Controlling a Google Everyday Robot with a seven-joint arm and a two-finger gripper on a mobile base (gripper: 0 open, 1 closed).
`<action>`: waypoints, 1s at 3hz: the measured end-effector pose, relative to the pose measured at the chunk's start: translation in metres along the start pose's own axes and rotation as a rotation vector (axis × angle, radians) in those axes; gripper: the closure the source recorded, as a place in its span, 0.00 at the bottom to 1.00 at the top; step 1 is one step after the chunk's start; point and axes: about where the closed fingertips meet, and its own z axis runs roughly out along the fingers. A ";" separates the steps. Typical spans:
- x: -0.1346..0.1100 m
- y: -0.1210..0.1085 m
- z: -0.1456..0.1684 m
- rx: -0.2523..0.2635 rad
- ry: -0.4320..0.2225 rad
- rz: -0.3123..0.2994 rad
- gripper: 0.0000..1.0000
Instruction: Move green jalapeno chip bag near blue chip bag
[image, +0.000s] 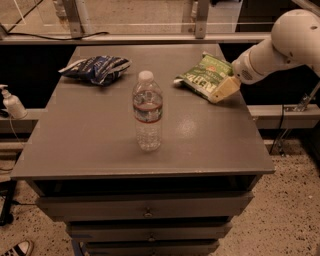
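fingers (223, 90) at the right edge of green jalapeno chip bag (204, 75), back right of table (210, 142); can't tell if apart or together. i'd worry: sweeping left could tip water bottle (148, 112), or foil slips before blue chip bag (97, 68).

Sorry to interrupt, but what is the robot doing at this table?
The robot's gripper, reaching in from the right, is at the near edge of the green jalapeno chip bag at the far right of the table. The blue chip bag lies far left, with a water bottle standing upright nearer the front between them. The two bags lie well apart.
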 end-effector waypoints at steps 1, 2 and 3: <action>-0.002 -0.007 0.009 0.015 0.016 0.038 0.42; -0.005 -0.008 0.006 0.015 0.016 0.038 0.65; -0.006 -0.009 0.004 0.015 0.016 0.038 0.88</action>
